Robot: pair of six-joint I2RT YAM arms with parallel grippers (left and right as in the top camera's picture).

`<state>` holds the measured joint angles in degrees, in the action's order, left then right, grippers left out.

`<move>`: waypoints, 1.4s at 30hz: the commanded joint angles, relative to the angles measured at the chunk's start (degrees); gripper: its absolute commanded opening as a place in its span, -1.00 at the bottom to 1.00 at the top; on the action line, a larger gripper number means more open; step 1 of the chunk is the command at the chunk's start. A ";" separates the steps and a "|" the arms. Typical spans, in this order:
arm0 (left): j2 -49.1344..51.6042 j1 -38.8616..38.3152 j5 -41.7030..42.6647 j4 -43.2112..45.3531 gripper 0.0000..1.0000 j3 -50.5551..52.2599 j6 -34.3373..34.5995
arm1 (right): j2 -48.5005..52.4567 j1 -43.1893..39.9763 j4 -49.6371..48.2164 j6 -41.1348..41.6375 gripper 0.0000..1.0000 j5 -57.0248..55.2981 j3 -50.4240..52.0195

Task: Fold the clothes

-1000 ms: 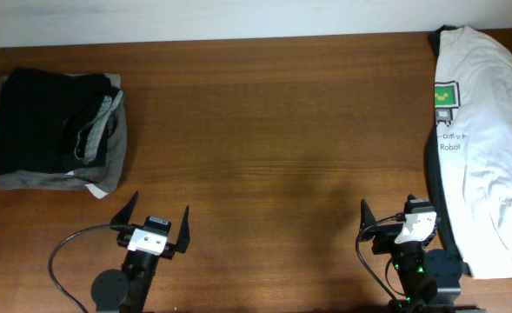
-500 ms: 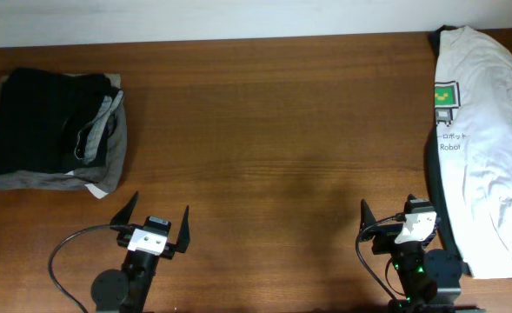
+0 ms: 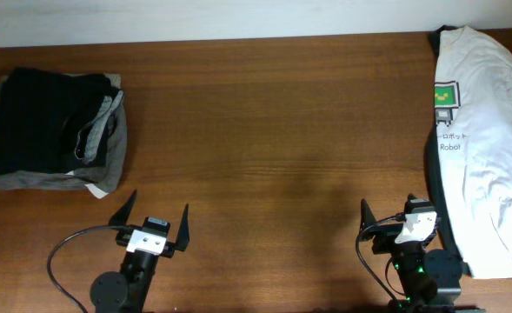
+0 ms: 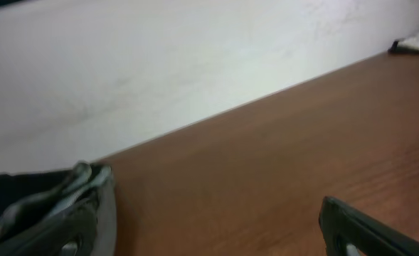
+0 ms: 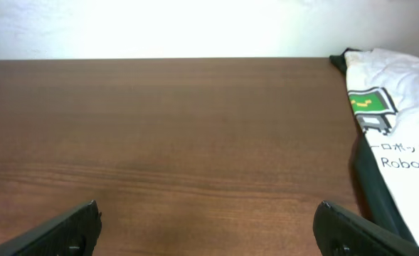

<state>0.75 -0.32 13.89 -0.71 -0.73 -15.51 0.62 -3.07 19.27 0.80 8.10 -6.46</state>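
Note:
The white T-shirt (image 3: 482, 139) with a green-and-yellow chest logo and "Robot" lettering lies crumpled along the table's right edge. It also shows at the right of the right wrist view (image 5: 394, 135). My right gripper (image 3: 399, 213) is open and empty at the front edge, just left of the shirt's lower end; its jaws (image 5: 205, 227) frame bare wood. My left gripper (image 3: 162, 211) is open and empty at the front left, far from the shirt; its jaws (image 4: 209, 235) show in the left wrist view.
A stack of folded black and grey garments (image 3: 56, 130) sits at the far left, also in the left wrist view (image 4: 45, 206). A dark garment edge (image 3: 435, 196) lies under the white shirt. A white wall (image 4: 159, 57) borders the table's far edge.

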 commanded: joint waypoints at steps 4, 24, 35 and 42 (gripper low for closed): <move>-0.02 0.04 4.52 -2.47 0.99 0.15 1.66 | -0.37 -0.44 -0.42 -0.33 0.97 2.01 0.42; 76.17 0.11 6.67 -44.96 0.99 -82.60 3.04 | 90.49 -6.08 37.13 9.42 0.97 8.87 -84.96; 76.83 0.11 6.69 -47.52 0.99 -82.60 3.04 | 115.03 -37.53 27.71 13.46 0.90 -1.33 -98.12; 77.42 0.11 6.69 -46.05 0.99 -82.58 3.04 | 125.35 -29.24 23.85 7.50 0.84 -1.36 -98.12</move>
<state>77.47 -0.25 19.75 -47.37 -82.19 -12.56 125.01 -37.98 43.59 12.82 7.33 -103.70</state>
